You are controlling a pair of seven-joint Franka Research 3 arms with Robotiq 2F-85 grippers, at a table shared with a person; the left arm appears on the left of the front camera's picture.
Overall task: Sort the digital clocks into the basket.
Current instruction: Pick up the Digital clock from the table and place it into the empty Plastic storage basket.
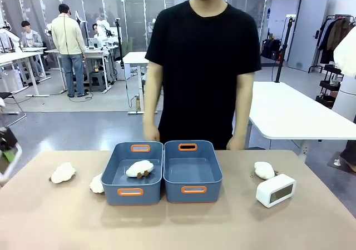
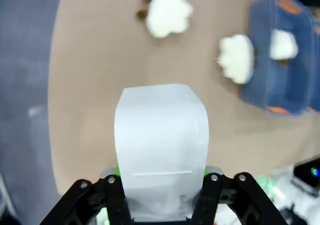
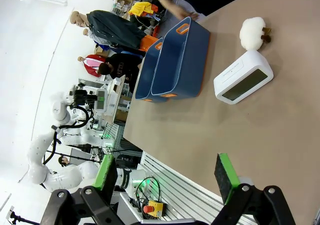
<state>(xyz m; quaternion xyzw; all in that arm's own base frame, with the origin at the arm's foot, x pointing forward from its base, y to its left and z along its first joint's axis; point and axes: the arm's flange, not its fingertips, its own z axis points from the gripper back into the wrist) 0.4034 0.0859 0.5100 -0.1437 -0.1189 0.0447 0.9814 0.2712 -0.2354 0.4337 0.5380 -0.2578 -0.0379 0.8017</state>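
My left gripper (image 2: 162, 187) is shut on one white digital clock (image 2: 160, 145), held above the table's left end; the gripper (image 1: 6, 150) shows at the front view's left edge. A second digital clock (image 1: 275, 190) stands on the table at the right, also in the right wrist view (image 3: 243, 77). Two blue-grey baskets sit side by side mid-table: the left basket (image 1: 114, 175) holds a plush toy (image 1: 139, 168), and the right basket (image 1: 214, 172) is empty. My right gripper (image 3: 166, 172) hangs open over the near right table edge, well short of that clock.
White plush toys lie at the left (image 1: 63, 172), against the left basket (image 1: 97, 183), and behind the right clock (image 1: 264, 170). The person stands at the far edge, hands (image 1: 150, 133) hanging behind the baskets. The front half of the table is bare.
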